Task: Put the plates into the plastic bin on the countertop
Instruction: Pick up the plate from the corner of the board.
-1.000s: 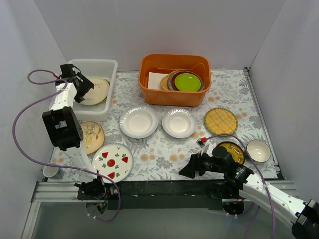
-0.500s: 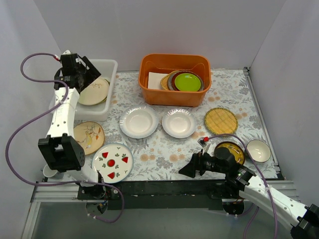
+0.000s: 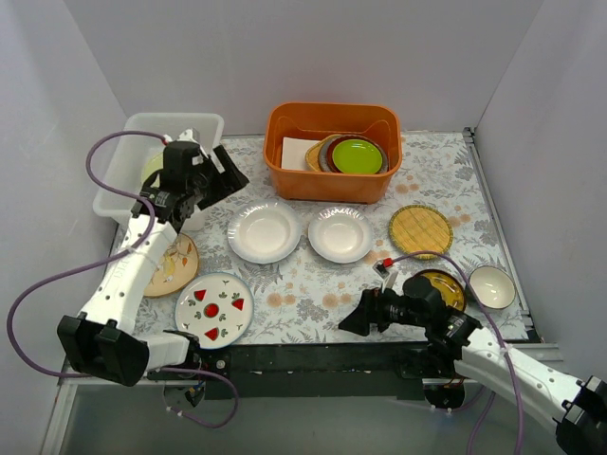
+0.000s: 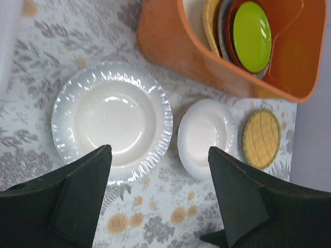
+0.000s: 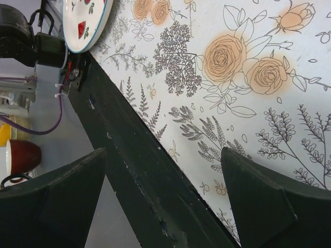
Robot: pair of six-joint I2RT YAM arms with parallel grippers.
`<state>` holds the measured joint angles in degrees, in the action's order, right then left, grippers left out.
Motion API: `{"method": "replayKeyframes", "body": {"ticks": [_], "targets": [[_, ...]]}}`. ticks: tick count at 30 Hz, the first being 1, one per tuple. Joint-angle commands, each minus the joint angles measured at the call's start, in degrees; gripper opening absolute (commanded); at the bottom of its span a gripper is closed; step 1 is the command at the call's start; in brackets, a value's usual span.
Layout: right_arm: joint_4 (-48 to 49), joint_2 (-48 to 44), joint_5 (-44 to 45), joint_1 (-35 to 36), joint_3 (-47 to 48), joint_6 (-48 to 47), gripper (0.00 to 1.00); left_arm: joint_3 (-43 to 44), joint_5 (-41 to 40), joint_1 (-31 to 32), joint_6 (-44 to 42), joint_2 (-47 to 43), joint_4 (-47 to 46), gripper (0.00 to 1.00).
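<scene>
The left pincer [image 4: 160,204] hangs wide open and empty above the fluted white plate [image 4: 111,121], left of centre in the top view. The plastic bin [image 3: 175,118] sits at the upper left of the surface [image 3: 313,280]. The right pincer [image 5: 165,206], also spread open and holding nothing, hovers low at the surface's near edge, lower centre. A second white plate [image 3: 340,233], the yellow woven plate [image 3: 419,229] and the fruit-patterned plate [image 3: 214,308] lie outside the bin.

Plastic bin [image 3: 112,190] partly behind the left arm, peach plate [image 3: 180,261] half under it, red-fruit plate [image 5: 85,23] cut off at the right wrist view's top edge
</scene>
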<state>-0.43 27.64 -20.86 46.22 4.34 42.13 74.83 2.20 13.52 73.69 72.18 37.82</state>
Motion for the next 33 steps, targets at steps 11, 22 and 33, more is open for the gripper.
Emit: {"method": "replayKeyframes", "body": {"ticks": [11,22,33], "targets": [[7.5,13.3,0.8,1.0,9.2,-2.4,0.98,-14.1,-5.6,11.2,10.2,-12.9,2.3,0.76],[12.7,34.7,7.2,11.1,22.2,-2.1,0.98,-7.9,-4.4,11.2,10.7,-15.1,6.5,0.79],[19.0,60.4,6.7,19.9,37.4,-0.6,0.96,0.7,-2.8,11.1,8.8,-12.6,9.9,0.80]]}}
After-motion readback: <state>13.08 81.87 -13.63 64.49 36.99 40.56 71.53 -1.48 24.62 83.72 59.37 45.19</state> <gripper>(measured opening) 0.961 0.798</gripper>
